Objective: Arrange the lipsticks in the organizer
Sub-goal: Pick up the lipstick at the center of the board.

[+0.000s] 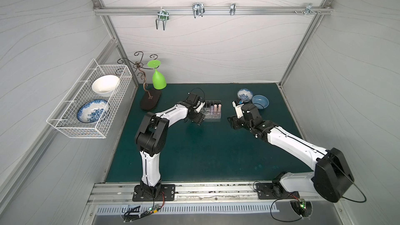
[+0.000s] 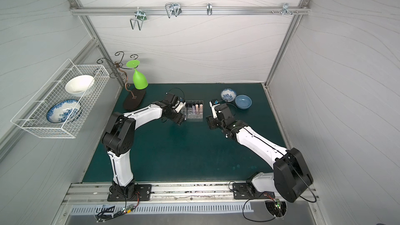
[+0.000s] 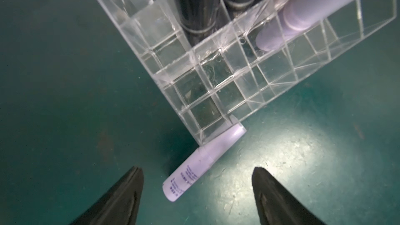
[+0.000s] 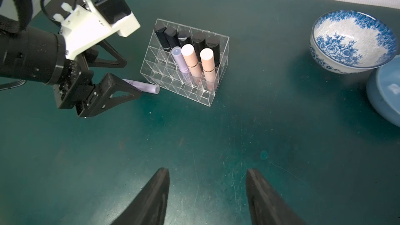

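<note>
- Left wrist view: left gripper (image 3: 197, 168), wide and empty, flanks the pale lilac lipstick tube (image 3: 190, 174) lying against the clear acrylic grid organizer (image 3: 216, 96) at its corner
- Pickup seems in hand: close, lift, stand it upright in the organizer
- Right gripper (image 4: 207, 169) half-spread, empty, apart

Clear acrylic grid organizer (image 4: 194, 96): one.
Glossy black lipstick tubes (image 4: 160, 36): five, all in the organizer.
Pale lilac lipstick tubes (image 4: 180, 60): two, one standing in a cell, one lying on the green tabletop (image 4: 216, 148).
Pale pink lipstick tubes (image 4: 191, 61): two.
Bowls at the tabletop's 1 o'clock: two, a blue-and-white floral bowl (image 1: 245, 94) and a plain blue bowl (image 1: 260, 101).
White wire basket (image 1: 65, 124): one.
Dishes in the basket: two, a white bowl (image 1: 105, 85) and a blue-patterned dish (image 1: 92, 111).
Green plastic goblet (image 1: 159, 79): one.
</note>
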Motion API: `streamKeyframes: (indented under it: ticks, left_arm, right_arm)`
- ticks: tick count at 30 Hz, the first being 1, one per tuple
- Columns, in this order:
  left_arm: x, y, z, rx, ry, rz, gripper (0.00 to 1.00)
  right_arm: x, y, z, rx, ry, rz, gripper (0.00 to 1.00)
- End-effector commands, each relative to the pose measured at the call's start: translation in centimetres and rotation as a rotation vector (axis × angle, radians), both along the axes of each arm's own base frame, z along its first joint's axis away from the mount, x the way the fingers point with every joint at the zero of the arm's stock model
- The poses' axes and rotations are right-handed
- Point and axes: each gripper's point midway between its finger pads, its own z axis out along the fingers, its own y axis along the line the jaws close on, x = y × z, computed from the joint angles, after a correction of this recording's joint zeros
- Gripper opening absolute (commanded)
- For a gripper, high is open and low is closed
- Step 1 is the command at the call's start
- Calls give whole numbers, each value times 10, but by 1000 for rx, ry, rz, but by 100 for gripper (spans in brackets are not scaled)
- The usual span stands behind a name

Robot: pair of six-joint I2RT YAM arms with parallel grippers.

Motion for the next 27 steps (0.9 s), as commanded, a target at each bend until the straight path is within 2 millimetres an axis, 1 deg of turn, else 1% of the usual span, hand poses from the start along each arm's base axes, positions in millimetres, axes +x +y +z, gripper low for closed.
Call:
streamKeyframes:
  ticks: [1, 5, 10, 17, 20, 23, 25, 27]
  left_arm:
    - [1, -2, -1, 7, 43, -20, 83]
    - [-5, -2, -11, 29, 108, -22, 82]
    - [-15, -8, -18, 41, 147, -42, 80]
    - [-35, -16, -29, 84, 203, -73, 74]
    - [-39, -18, -31, 91, 207, -80, 68]
    - [-45, -21, -33, 97, 217, -88, 60]
    - [-50, -21, -36, 111, 227, -92, 57]
    - [-54, -21, -38, 124, 236, -96, 50]
  right_arm:
    - [6, 6, 11, 32, -16, 2, 60]
    - [6, 6, 11, 30, -16, 1, 60]
    - [6, 6, 11, 28, -12, 3, 60]
    - [6, 6, 11, 29, -9, 1, 60]
    - [5, 6, 12, 30, -9, 3, 59]
    - [6, 5, 12, 28, -8, 1, 59]
    - [6, 5, 12, 29, -7, -1, 59]
    - [6, 5, 11, 28, -5, 1, 59]
